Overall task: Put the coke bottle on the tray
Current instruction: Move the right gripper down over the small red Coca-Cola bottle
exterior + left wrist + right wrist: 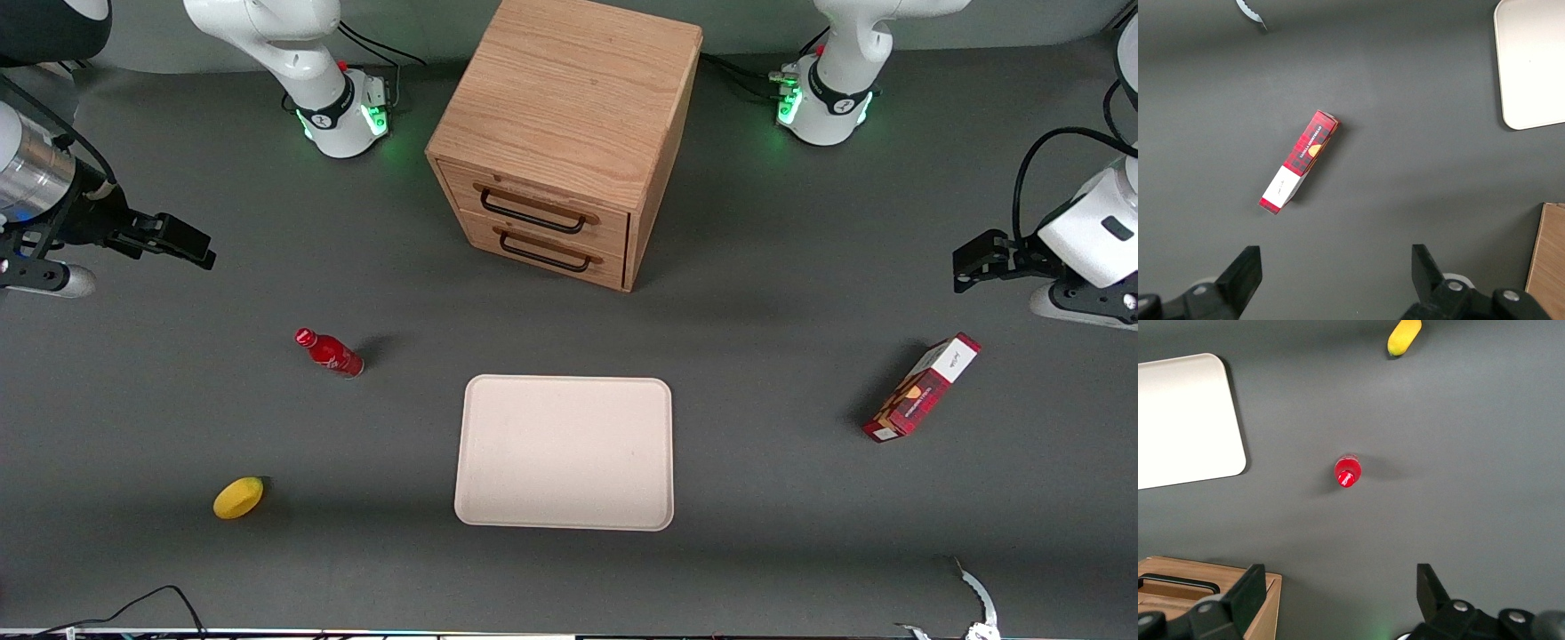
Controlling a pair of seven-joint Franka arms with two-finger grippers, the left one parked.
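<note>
Nearest the front camera: yellow lemon-like fruit [238,497] on the table [800,533], toward my working end, bare table all round it. Tray [564,453] lies flat mid-table, nothing on it, all four rounded corners and low rim unobstructed; its edge closest to the camera sits about level with the fruit. Coke bottle [330,354] stands upright on the table, farther from the camera than the fruit, off the tray, a strip of bare table between bottle and tray rim. From my wrist view I look down on its red cap [1347,479]; tray corner [1231,453] near, fruit [1404,337] well apart.

My pincer [182,242] hangs above the table at my end, well apart from the bottle, fingers [1250,590] spread wide, holding nothing. Open table between pincer and bottle.

Wooden drawer cabinet [569,133] sits farther from the camera than the tray, both drawers shut, clear gap in front of it. Red-and-white box [923,388] lies toward the parked arm's end, well apart from the tray.
</note>
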